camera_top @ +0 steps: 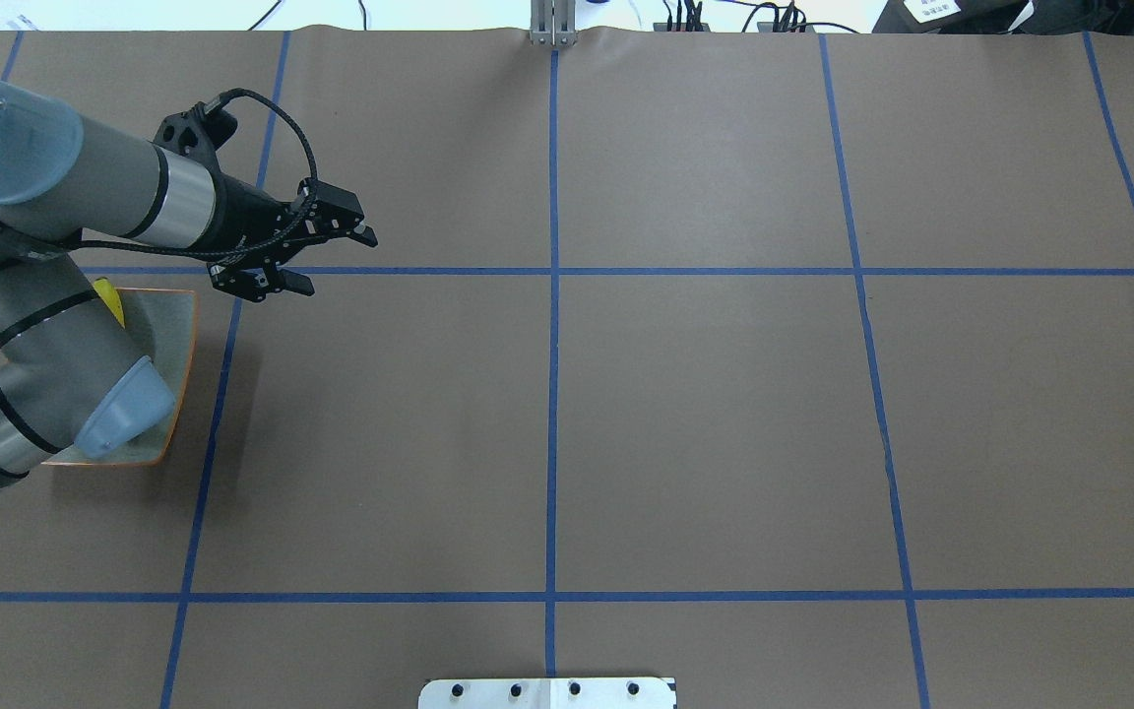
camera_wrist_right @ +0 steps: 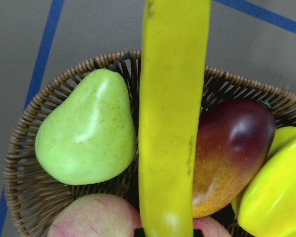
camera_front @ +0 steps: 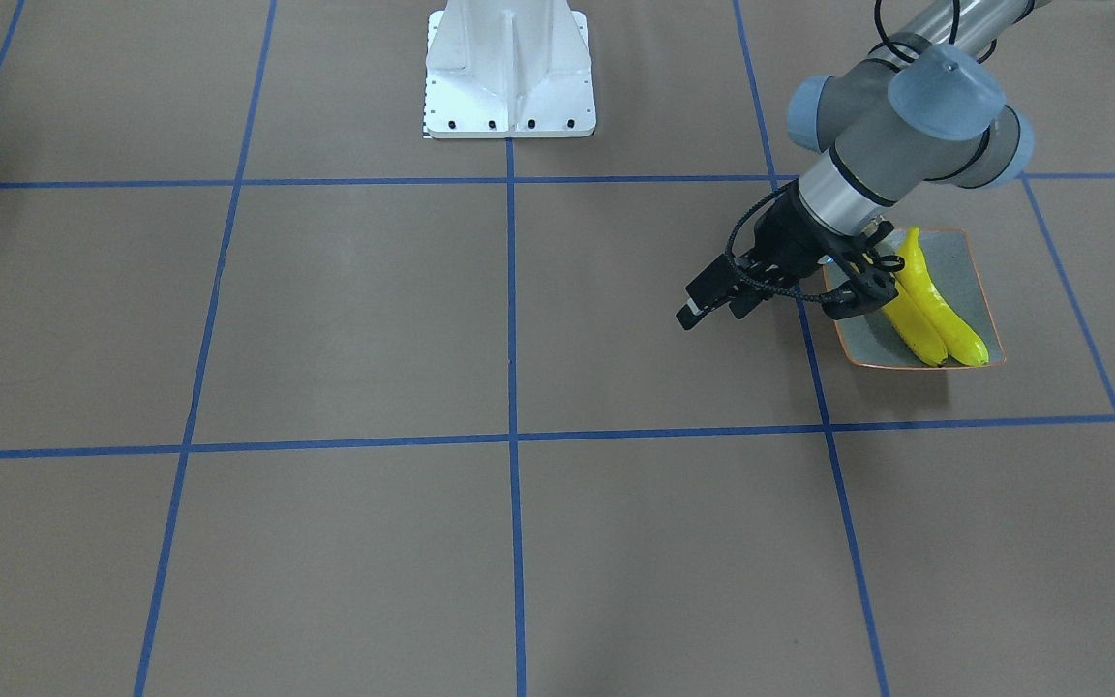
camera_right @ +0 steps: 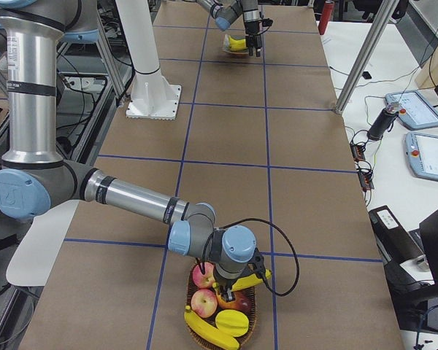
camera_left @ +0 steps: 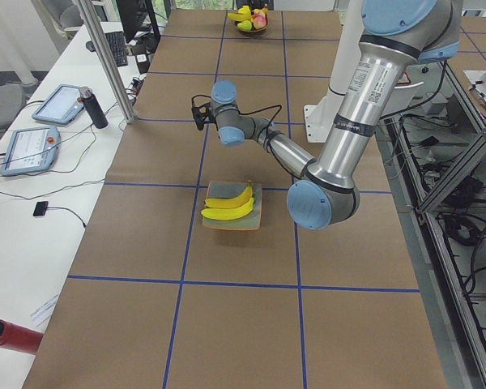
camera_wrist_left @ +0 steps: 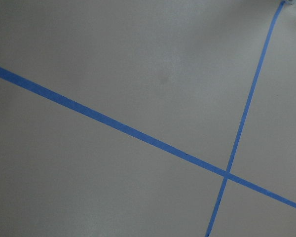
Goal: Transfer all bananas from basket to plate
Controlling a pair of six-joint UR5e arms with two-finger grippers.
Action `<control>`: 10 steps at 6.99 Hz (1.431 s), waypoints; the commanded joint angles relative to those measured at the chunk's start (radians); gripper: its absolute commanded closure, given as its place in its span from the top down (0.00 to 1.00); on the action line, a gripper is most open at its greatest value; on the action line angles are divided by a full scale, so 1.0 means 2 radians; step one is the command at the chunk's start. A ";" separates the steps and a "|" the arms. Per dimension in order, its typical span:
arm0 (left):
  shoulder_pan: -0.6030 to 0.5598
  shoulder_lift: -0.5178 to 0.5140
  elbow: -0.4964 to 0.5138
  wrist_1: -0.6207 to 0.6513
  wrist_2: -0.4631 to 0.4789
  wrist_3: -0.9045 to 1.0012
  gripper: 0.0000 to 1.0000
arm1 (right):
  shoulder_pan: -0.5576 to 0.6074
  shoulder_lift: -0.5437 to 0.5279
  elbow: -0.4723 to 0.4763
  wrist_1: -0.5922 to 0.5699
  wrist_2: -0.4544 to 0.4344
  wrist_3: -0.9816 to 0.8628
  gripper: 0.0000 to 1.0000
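Nearest the exterior right camera, the right arm (camera_right: 131,198) reaches low over the table (camera_top: 705,423) to the basket (camera_wrist_right: 19,163), which stands at the robot's right end. The left arm (camera_top: 65,197) is at the far opposite end, beside the plate (camera_front: 964,281).

The right gripper (camera_right: 232,286) hangs over the basket. I judge it clenched on the held banana (camera_wrist_right: 172,123). That banana fills the middle of the wrist view from top to bottom, closer to the lens than the other fruit, and dark bits of the gripper just show at the bottom edge. Its long axis therefore lies across the jaws. The left gripper (camera_top: 339,262) is released and carries nothing, hovering over bare table just beside the plate.

The coming move turns on 1 relation: the plate lies the whole length of the table from the right gripper, toward the robot's left. The left arm is far nearer to it. The pair of bananas (camera_front: 940,315) on the plate lie side by side, touching, so a newcomer probably fits best parallel to them.

Counted:
- 2 arms, 1 basket and 1 plate.
- 4 bananas: 2 on the plate, 1 gripped, and 1 loose banana (camera_right: 208,329) at the basket's near edge.
- Other fruit in the basket: 2 apples (camera_right: 204,300), 1 green pear (camera_wrist_right: 86,128), 1 mango (camera_wrist_right: 232,153) and 1 ridged yellow fruit (camera_wrist_right: 271,197).
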 commanded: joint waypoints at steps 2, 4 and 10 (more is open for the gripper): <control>0.000 -0.001 0.001 -0.001 0.000 0.001 1.00 | 0.009 0.061 0.019 -0.038 0.024 0.028 0.00; 0.000 -0.001 0.003 -0.002 -0.001 0.001 1.00 | -0.024 0.116 0.031 -0.061 0.105 0.124 0.00; 0.002 -0.040 0.016 -0.006 -0.002 0.003 1.00 | -0.303 0.277 0.185 -0.058 0.156 0.638 0.00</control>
